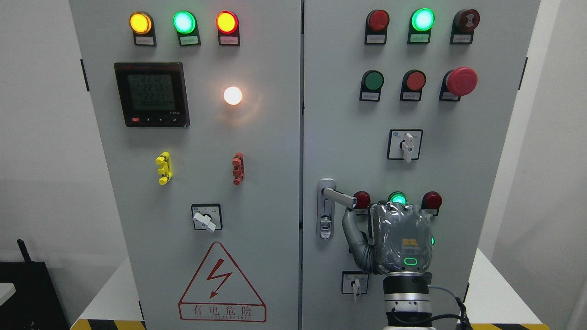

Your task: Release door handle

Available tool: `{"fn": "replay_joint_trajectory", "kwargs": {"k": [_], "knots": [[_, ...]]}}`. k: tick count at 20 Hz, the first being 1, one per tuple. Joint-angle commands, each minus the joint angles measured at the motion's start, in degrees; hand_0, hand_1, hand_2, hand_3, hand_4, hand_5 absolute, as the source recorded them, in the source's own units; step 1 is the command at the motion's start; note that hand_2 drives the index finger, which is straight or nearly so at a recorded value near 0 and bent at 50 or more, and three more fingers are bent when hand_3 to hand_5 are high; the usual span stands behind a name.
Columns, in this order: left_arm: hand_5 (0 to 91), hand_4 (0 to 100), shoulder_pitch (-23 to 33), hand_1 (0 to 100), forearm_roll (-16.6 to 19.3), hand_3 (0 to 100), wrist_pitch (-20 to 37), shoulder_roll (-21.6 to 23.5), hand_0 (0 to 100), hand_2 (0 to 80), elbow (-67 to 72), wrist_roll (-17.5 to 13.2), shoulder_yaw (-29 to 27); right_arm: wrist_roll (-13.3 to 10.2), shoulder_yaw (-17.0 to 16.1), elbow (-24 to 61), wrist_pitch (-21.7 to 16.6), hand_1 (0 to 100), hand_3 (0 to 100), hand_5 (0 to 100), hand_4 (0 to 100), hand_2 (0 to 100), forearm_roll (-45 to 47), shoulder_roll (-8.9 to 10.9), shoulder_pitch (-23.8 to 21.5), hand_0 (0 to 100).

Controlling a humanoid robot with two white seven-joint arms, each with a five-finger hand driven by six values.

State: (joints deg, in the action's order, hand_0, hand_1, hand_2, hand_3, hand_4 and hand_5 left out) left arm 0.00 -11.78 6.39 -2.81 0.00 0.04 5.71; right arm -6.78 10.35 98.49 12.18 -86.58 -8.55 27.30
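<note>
White walls frame a tall grey electrical cabinet (pixel 257 137) with two doors, standing on a pale bench (pixel 107 293) edged with yellow and black hazard tape. On the left door sit three lit lamps along the top, a dark meter screen (pixel 152 94), a glowing white lamp, a yellow clip, a red clip, a small rotary switch and a red-bordered lightning warning sign (pixel 222 284). On the right door are more lamps and push buttons, a red mushroom stop button (pixel 461 81) and another rotary switch. The door handle (pixel 338 197) is low on the right door, near the seam between the doors; its lever sticks out to the right from a long silver plate with a keyhole below. The right robot hand (pixel 390 238) comes up from the bottom edge, back of the palm toward the camera, just right of and below the lever. Its thumb (pixel 351 227) reaches up so that the tip is at the end of the lever, touching it or very nearly. The other fingers are hidden behind the palm, so whether they curl or spread cannot be told. Both doors look closed. By my reading, the release is partly made at best: the robot hand has yet to draw clear of the lever.
</note>
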Motion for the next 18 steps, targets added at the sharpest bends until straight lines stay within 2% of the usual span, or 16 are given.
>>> {"fn": "replay_joint_trajectory", "kwargs": {"k": [1, 7, 18], "knots": [[0.0, 0, 1.76, 39, 0.0, 0, 0.02, 0.0, 12, 0.0, -1.76, 0.05, 0.0, -0.34, 0.46, 1.35, -0.14, 0, 100, 97, 100, 100, 0.19, -0.06, -1.63, 61], [0.0, 0, 1.76, 39, 0.0, 0, 0.02, 0.0, 12, 0.0, -1.76, 0.05, 0.0, -0.51, 1.33, 4.52, -0.84, 0, 100, 97, 100, 100, 0.19, 0.03, -4.79, 61], [0.0, 0, 1.76, 39, 0.0, 0, 0.02, 0.0, 12, 0.0, -1.76, 0.05, 0.0, -1.21, 1.42, 11.72, -5.94, 0, 100, 97, 100, 100, 0.27, 0.64, -11.11, 61]]}}
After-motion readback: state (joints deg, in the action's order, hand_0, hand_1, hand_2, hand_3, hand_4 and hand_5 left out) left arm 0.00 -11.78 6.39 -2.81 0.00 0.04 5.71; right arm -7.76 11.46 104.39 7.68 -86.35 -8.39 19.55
